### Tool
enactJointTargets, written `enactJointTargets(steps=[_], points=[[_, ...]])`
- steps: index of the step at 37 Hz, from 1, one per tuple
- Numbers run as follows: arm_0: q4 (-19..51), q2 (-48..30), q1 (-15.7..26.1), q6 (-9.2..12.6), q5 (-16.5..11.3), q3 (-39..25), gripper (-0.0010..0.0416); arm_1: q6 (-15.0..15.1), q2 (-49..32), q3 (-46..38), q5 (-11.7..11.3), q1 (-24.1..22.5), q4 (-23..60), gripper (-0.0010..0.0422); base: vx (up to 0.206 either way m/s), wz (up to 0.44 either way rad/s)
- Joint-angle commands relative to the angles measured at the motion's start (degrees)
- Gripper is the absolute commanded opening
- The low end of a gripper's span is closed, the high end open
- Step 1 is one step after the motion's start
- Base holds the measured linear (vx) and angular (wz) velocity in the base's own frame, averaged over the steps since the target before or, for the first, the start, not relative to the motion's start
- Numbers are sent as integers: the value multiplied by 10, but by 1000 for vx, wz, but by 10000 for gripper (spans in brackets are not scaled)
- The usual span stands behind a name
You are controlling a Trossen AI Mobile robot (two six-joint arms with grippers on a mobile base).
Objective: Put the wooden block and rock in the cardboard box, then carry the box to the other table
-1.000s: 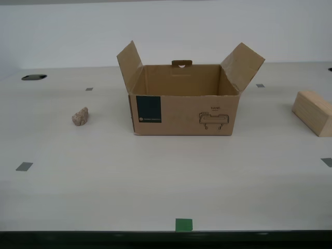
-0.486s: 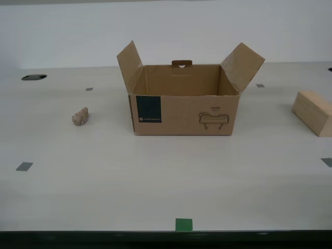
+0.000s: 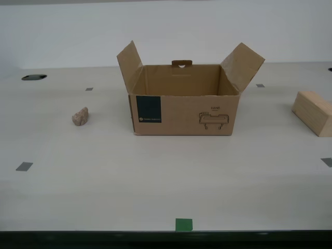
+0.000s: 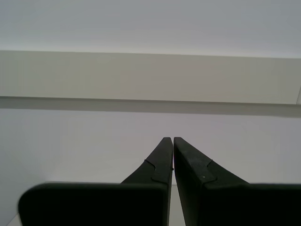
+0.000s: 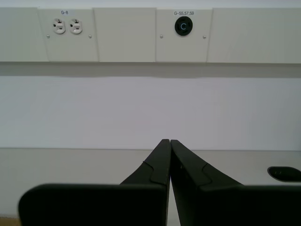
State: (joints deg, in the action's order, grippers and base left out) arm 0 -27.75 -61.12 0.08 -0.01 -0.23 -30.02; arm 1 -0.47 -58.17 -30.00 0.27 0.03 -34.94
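Two things wait outside the cardboard box (image 3: 184, 106), and neither is touched. The rock (image 3: 80, 116) lies on the counter (image 3: 155, 176) well apart from the box toward the exterior view's left; the wooden block (image 3: 313, 112) sits well apart toward the exterior view's right, close to that edge of the picture. The box stands in the middle with its side flaps raised and spread, mouth open, and what shows of its inside looks bare.

Neither arm shows in the exterior view. The first claw (image 5: 169, 141) has its tips pressed together on nothing, aimed at a wall panel with outlets; the second claw (image 4: 170, 139) is likewise pinched to a point and empty, facing a blank wall.

The step in hand looks like the first reach. To do it well, I'd say a claw should spread wide before it comes down, not at the last instant. The rock is lumpy and small, so closing across its narrowest part seems safest. The block's slanted face could slip, so gripping its parallel sides seems wiser. Either thing should be lifted clear of the raised flaps and released low inside the box.

Against the pictures from a second and half a second ago, nothing has shifted: rock, box and block lie exactly as they did.
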Motion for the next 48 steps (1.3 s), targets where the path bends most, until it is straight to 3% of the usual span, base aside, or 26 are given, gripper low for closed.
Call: enactJointTargets(steps=[1, 13, 35, 40, 48], points=[[0, 0, 0, 0, -1, 0, 0, -2, 0, -2, 1, 0, -3, 0, 0, 0], [7, 6, 0, 0, -1, -4, 0, -3, 0, -4, 2, -1, -3, -1, 0, 0], [311, 6, 0, -4, -1, -201, 0, -12, 1, -4, 9, -2, 4, -1, 0, 0], [369, 6, 0, -3, -1, -238, 0, -26, 1, -5, 33, -2, 13, -1, 0, 0], [412, 6, 0, -2, -1, -270, 0, -34, 1, -61, 38, -2, 135, -1, 0, 0]])
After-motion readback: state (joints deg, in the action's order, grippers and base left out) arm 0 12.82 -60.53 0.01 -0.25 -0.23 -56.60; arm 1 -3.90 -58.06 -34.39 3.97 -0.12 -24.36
